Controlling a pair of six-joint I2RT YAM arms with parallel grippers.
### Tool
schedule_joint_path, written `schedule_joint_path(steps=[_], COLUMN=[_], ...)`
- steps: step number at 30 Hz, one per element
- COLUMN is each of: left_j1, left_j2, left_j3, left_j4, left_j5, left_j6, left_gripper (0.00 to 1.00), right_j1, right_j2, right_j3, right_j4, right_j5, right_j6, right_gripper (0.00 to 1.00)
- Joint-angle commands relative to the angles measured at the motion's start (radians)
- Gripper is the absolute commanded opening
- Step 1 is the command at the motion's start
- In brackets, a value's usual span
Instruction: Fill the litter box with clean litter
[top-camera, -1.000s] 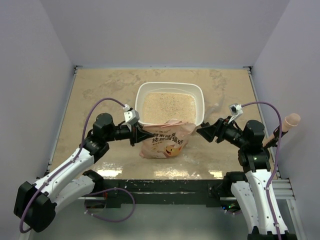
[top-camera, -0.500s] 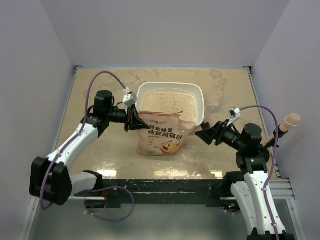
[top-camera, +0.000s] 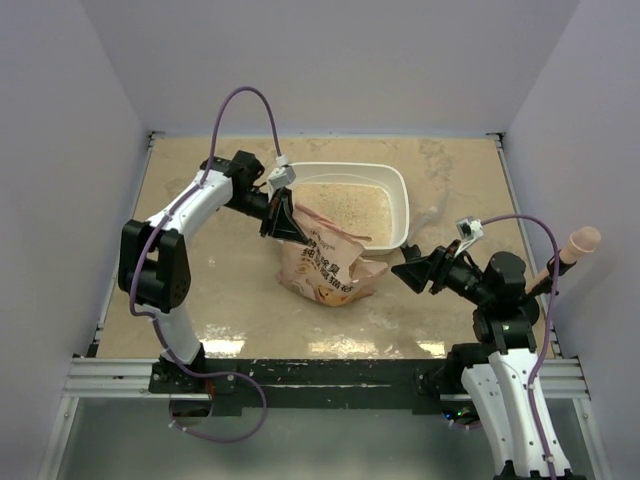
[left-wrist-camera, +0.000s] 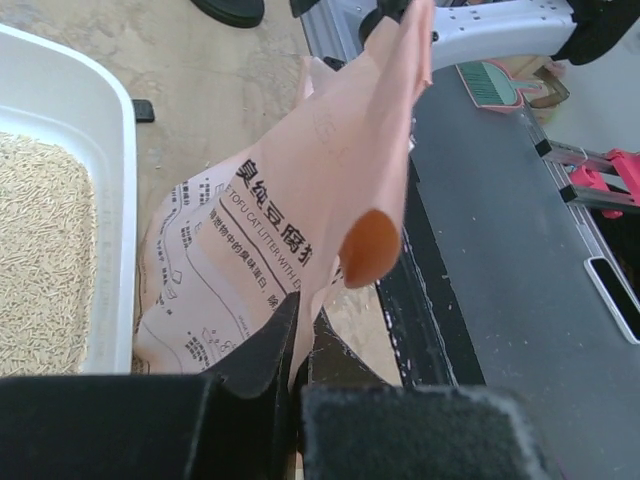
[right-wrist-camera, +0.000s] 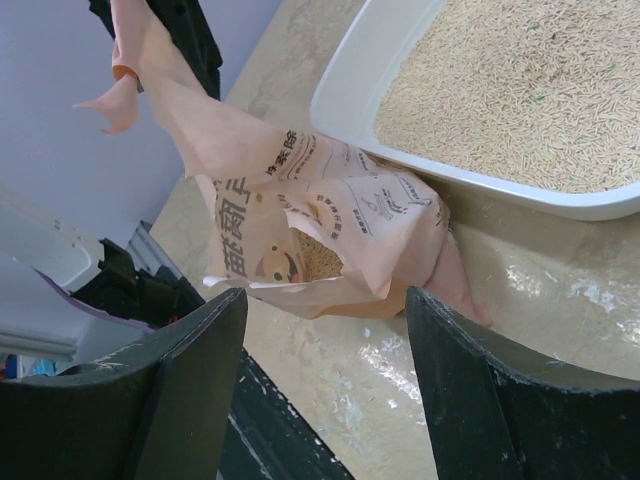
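Left gripper (top-camera: 290, 228) holds the bag's top edge, litter box (top-camera: 403, 203) just beside.

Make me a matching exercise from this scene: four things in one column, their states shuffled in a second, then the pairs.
Things
1. litter box
2. orange-pink bag
3. left fingers
4. right fingers

States
A. open, holding nothing, to the right of the bag
B. shut on the bag's top edge
C. holds a layer of pale beige litter
D. slumped on the table just in front of the box, pulled up by one edge

Pairs: 1-C, 2-D, 3-B, 4-A
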Motion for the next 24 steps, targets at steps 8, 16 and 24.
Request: schedule_joint_path(steps=[8, 16, 24], left_j1=[-0.022, -0.017, -0.002], left_j2=[-0.082, -0.08, -0.099], left_j3=[-0.044, -0.052, -0.064], left_j4=[-0.146, -0.146, -0.144], left_j5=[0.124, 0.127, 0.135], left_j6=[0.209, 0.212, 0.219], left_gripper=[0.0, 0.0, 0.0], right_j1=[0.005, 0.005, 0.006], right_j2=[-0.032, 0.086, 0.14], right_j3=[-0.098, -0.226, -0.307], right_j4=[0.241, 0.541, 0.851], right_j5=[-0.016, -0.182, -0.319], right_j6=[-0.002, 0.058, 0.24], right_gripper=[0.68, 0.68, 0.69])
